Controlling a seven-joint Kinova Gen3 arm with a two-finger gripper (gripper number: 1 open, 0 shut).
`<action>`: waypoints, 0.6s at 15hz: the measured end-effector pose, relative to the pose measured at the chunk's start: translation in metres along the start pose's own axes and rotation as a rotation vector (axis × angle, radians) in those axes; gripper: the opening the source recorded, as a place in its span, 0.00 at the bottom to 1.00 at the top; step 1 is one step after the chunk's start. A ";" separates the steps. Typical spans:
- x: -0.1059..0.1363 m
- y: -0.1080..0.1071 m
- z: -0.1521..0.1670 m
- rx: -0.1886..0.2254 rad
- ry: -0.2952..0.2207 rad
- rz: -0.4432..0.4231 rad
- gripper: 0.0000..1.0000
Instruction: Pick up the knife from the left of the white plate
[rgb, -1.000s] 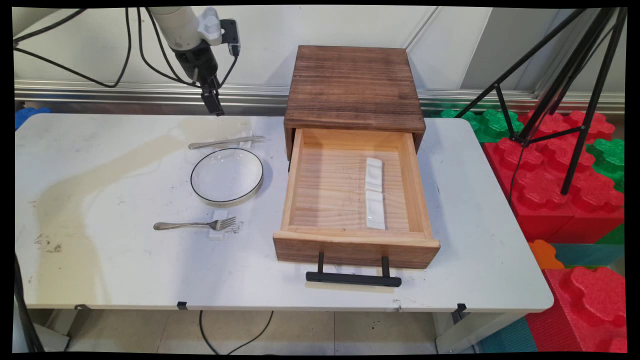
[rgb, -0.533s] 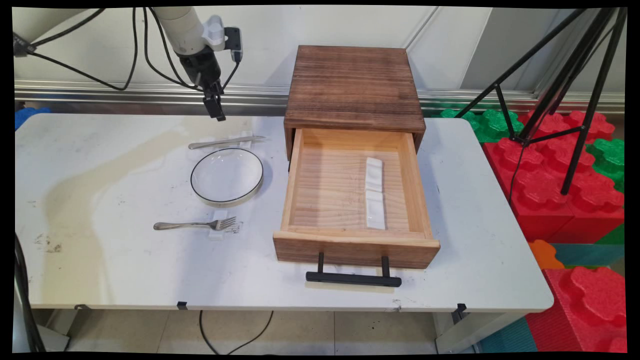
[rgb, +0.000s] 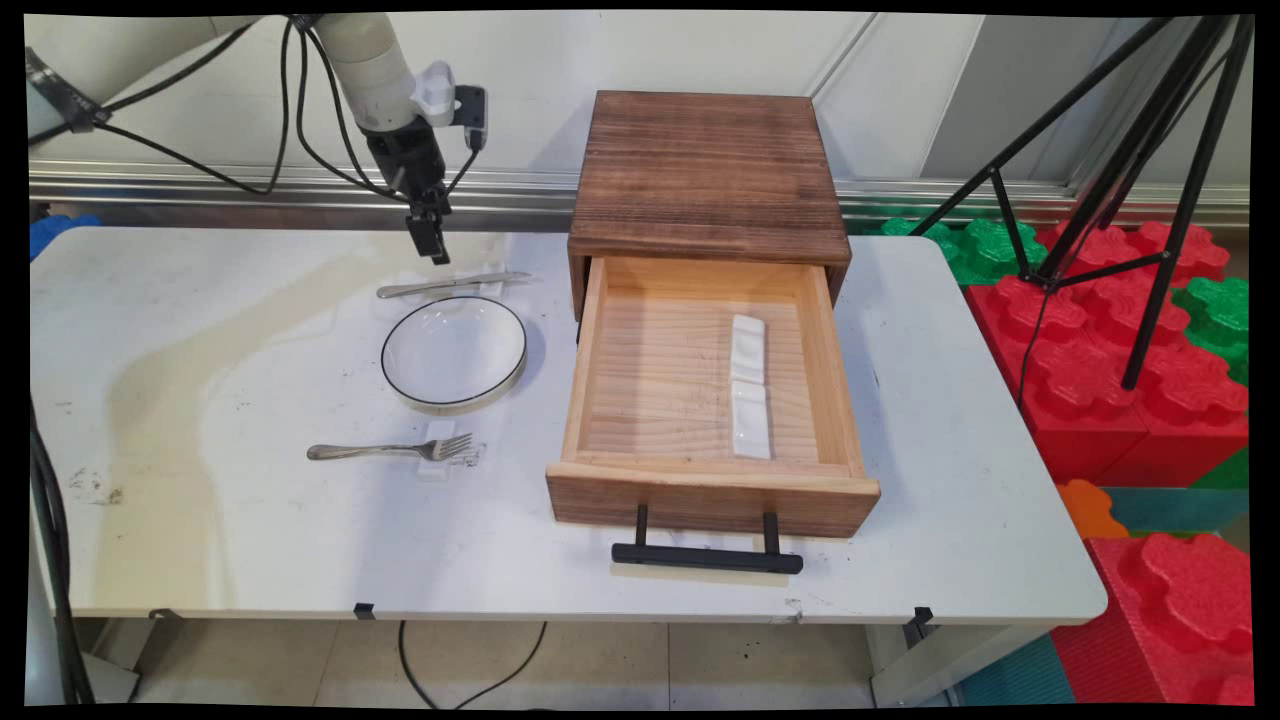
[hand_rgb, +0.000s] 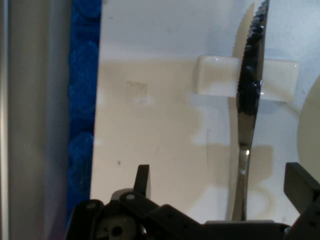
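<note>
My gripper (rgb: 434, 243) hangs above the table's far side, just over the handle end of a steel knife (rgb: 450, 286). The knife's blade lies across a small white rest (rgb: 491, 283). In the hand view the gripper (hand_rgb: 222, 182) is open, one fingertip (hand_rgb: 142, 179) left of the knife (hand_rgb: 248, 100) and the other at the right edge, with the knife handle between them below. The white rest (hand_rgb: 215, 75) sits under the serrated blade. Nothing is held.
A white plate with a dark rim (rgb: 454, 353) lies in front of the knife. A fork (rgb: 390, 450) on another white rest lies nearer. An open wooden drawer (rgb: 585, 370) holds two white rests (rgb: 749, 385). Tripod legs (rgb: 1150, 200) stand at the right.
The gripper has come down and slightly right toward the knife handle. Nothing on the table has moved.
</note>
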 end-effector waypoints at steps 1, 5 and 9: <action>0.000 -0.001 0.005 -0.011 0.000 0.004 1.00; 0.001 -0.002 0.020 -0.035 0.004 0.006 1.00; 0.003 -0.003 0.032 -0.053 0.006 0.004 1.00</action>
